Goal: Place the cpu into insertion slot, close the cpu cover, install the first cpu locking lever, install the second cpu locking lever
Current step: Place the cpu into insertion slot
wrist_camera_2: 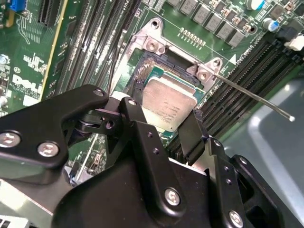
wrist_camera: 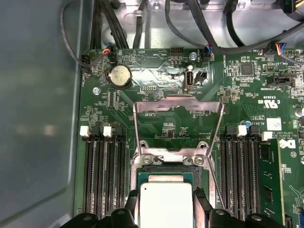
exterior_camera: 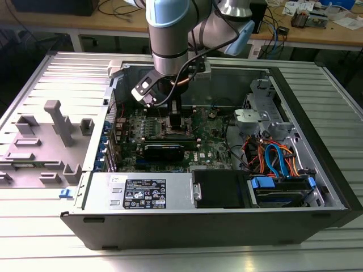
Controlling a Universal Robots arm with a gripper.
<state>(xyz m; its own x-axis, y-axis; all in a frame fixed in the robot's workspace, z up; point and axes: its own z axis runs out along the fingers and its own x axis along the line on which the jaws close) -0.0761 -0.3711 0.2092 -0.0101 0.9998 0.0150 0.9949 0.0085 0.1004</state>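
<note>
— Where is the cpu [wrist_camera_2: 168,104]?
— At the insertion slot [wrist_camera_2: 147,71], mid motherboard [wrist_camera: 247,90], the gripper [wrist_camera: 166,209] clamped on its two sides.
— And the cpu cover [wrist_camera: 180,101]?
— Swung open, tilted back toward the coin battery [wrist_camera: 119,76].

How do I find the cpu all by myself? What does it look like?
Look inside the open computer case at the green motherboard. Between the long black memory slots is the insertion slot, a square socket with a silvery rim. The cpu is the flat silver-grey square at its centre, not round like the coin battery.
</note>
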